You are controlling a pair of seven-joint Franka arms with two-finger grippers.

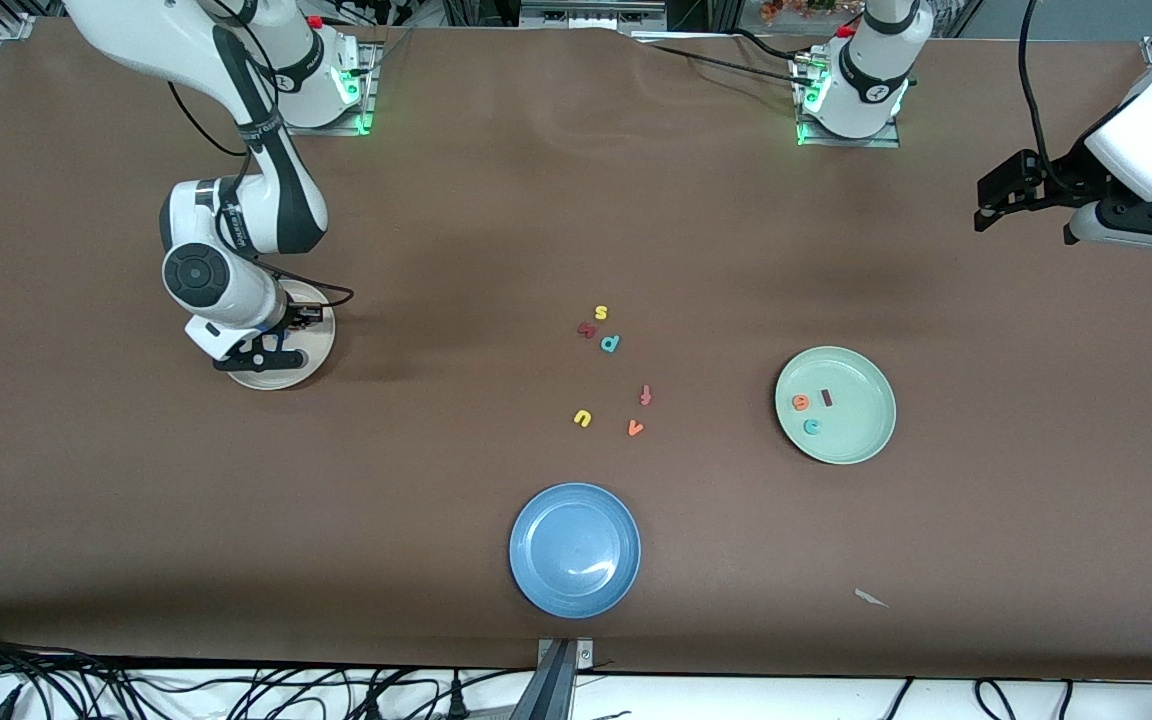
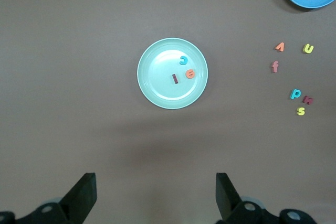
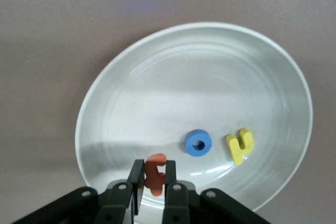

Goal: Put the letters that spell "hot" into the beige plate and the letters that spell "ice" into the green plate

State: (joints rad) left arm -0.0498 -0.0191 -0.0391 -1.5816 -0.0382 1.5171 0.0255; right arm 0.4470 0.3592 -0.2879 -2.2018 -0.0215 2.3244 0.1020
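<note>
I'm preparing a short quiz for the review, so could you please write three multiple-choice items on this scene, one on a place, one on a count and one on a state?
1. Where is the right gripper?
A. Over the beige plate
B. Over the blue plate
C. Over the loose letters

2. How many letters lie in the green plate?
A. One
B. Two
C. Three

3. What state is the left gripper in?
A. Shut on a letter
B. Open and empty
C. Shut on nothing

Answers:
1. A: the right wrist view shows the orange t between its fingers above that plate, where the blue o and yellow h lie.
2. C: the orange e, teal c and maroon i lie in it.
3. B: its fingers stand wide apart with nothing between them, high over the table.
</note>
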